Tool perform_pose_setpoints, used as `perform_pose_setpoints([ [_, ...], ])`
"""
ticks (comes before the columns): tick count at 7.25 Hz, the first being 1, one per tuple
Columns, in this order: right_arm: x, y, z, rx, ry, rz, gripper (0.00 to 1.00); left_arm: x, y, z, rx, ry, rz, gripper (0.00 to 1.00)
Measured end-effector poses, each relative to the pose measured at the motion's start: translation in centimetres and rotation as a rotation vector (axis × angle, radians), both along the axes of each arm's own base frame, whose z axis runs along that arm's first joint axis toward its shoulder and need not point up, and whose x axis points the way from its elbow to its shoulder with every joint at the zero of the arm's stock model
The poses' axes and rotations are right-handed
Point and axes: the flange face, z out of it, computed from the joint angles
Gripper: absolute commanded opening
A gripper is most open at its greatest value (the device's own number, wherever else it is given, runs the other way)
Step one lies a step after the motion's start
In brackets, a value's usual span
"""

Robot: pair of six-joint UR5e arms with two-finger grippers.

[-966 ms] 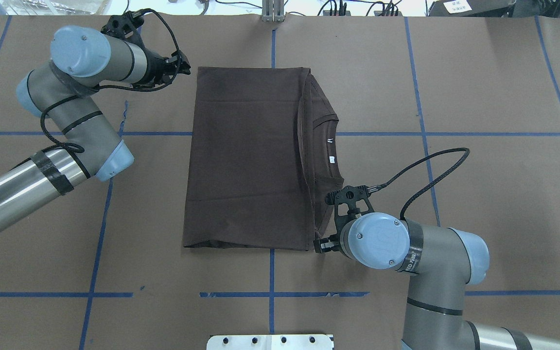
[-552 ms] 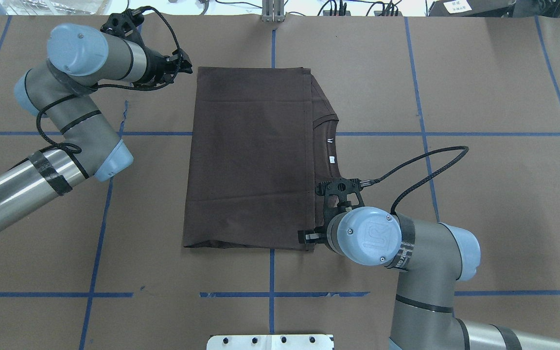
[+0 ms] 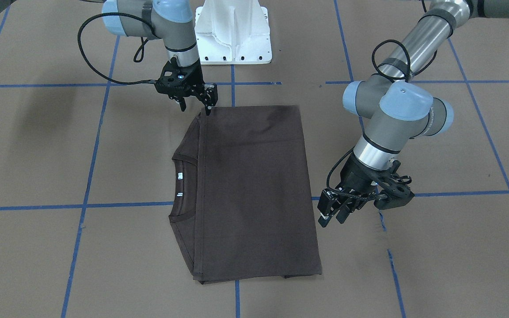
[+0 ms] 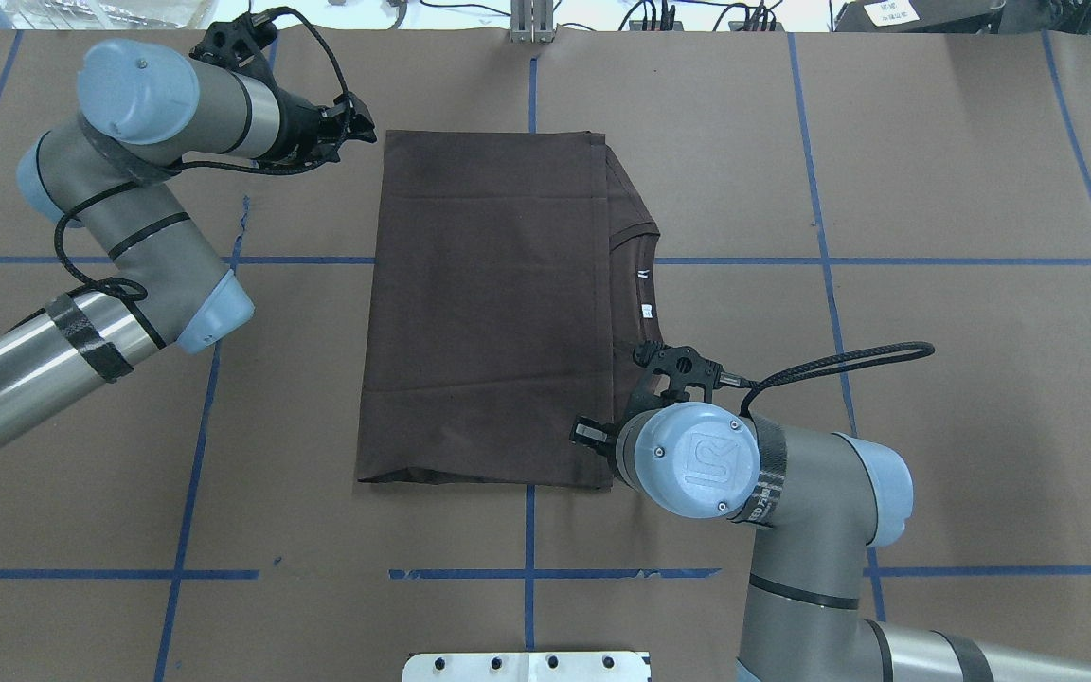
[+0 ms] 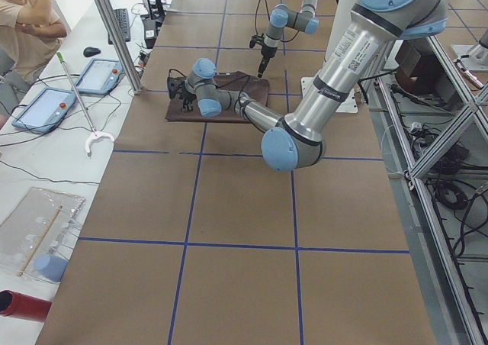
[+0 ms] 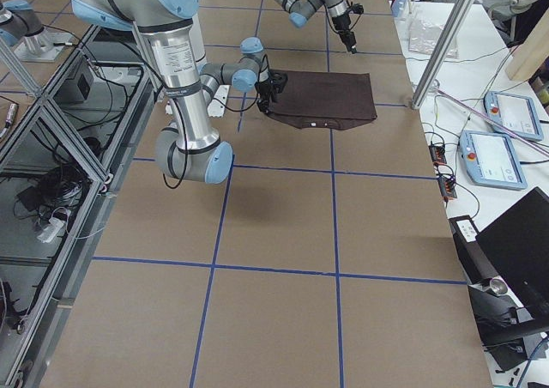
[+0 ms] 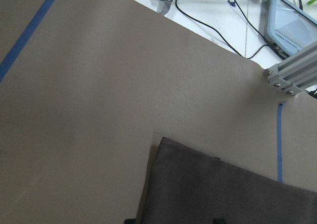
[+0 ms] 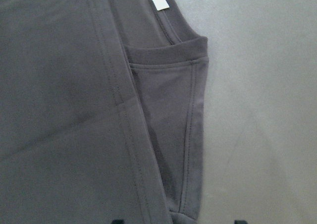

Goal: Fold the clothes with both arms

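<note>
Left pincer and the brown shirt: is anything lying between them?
Nothing. Only a bare strip of brown table paper separates the left pincer from the shirt corner, clearest in the overhead view.

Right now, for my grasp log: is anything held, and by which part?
Nothing is held. The left gripper and right gripper both stand open near opposite corners of the T-shirt.

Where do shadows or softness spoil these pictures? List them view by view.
Exterior front-facing: a broad soft shadow lies on the brown paper-covered table at upper left. Right wrist-mounted: sharp, and the stitching on the dark brown thin-fabric T-shirt reads clearly. Exterior left and exterior right: the shirt is too small for detail. Overhead exterior: even light on the table.
</note>
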Motion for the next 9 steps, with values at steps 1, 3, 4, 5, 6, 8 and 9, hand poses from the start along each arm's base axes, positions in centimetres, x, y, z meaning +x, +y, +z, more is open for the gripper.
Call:
perform_pose_setpoints([
  [1, -0.4, 0.2, -0.1, -0.054, -0.018, 0.047, 0.58, 0.0, 0.0, 0.0, -0.006, 0.004, -0.002, 0.61],
  [3, -1.4, 0.1, -0.3, -0.108, -0.033, 0.095, 0.58, 0.1, 0.1, -0.2, -0.025, 0.016, -0.007, 0.61],
  [4, -1.9, 0.1, -0.3, -0.127, -0.035, 0.109, 0.58, 0.1, 0.2, -0.3, -0.026, 0.019, -0.008, 0.61],
  [5, -2.4, 0.2, 0.1, -0.138, -0.026, 0.114, 0.58, 0.0, 0.3, -0.2, -0.027, 0.019, -0.008, 0.61],
  [6, -2.9, 0.2, 0.6, -0.143, -0.014, 0.115, 0.58, -0.1, 0.4, 0.0, -0.029, 0.018, -0.008, 0.61],
  [8, -3.3, 0.1, 1.0, -0.147, -0.004, 0.116, 0.38, -0.2, 0.7, 0.4, -0.031, 0.016, -0.007, 0.61],
  [9, -3.3, 0.2, 1.1, -0.15, -0.004, 0.115, 0.11, -0.3, 0.7, 0.6, -0.032, 0.015, -0.007, 0.61],
])
